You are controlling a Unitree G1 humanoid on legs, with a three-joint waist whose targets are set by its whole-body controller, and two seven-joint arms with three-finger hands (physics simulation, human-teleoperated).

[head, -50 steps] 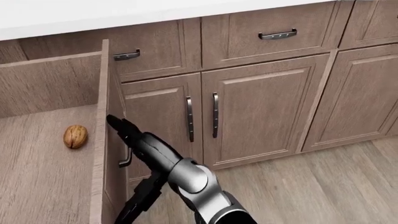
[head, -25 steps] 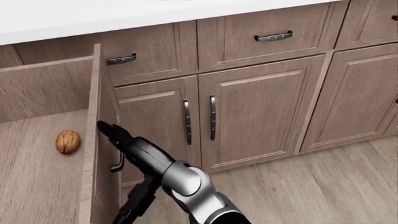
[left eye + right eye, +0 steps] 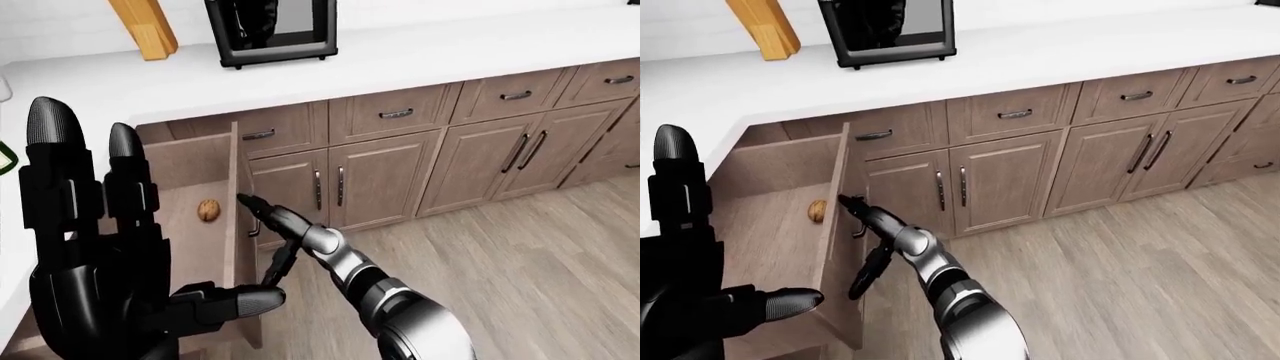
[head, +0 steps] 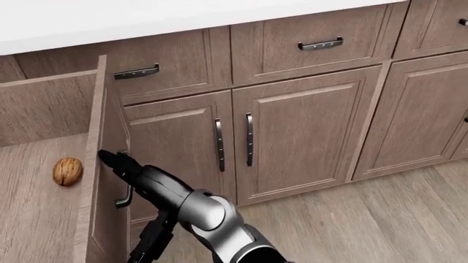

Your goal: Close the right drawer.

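The open drawer [image 4: 94, 164] juts out at the left of the head view, its front panel facing right and its dark handle [image 4: 124, 197] low on that face. A walnut [image 4: 67, 171] lies on the drawer's wooden floor. My right hand [image 4: 110, 159] reaches in from the bottom, fingers straight and open, tips pressed against the panel just above the handle. My left hand [image 3: 100, 247] is raised close to the camera in the left-eye view, fingers spread, holding nothing.
Closed drawers and cabinet doors [image 4: 307, 131] run along the right under a white counter [image 3: 420, 56]. A black appliance [image 3: 270, 30] and a wooden block [image 3: 145, 26] stand on the counter. Wood plank floor [image 3: 520, 270] spreads to the right.
In the head view the drawer front, the walnut and my right hand have all slid left together, more than the cabinets behind. The camera has shifted slightly too.
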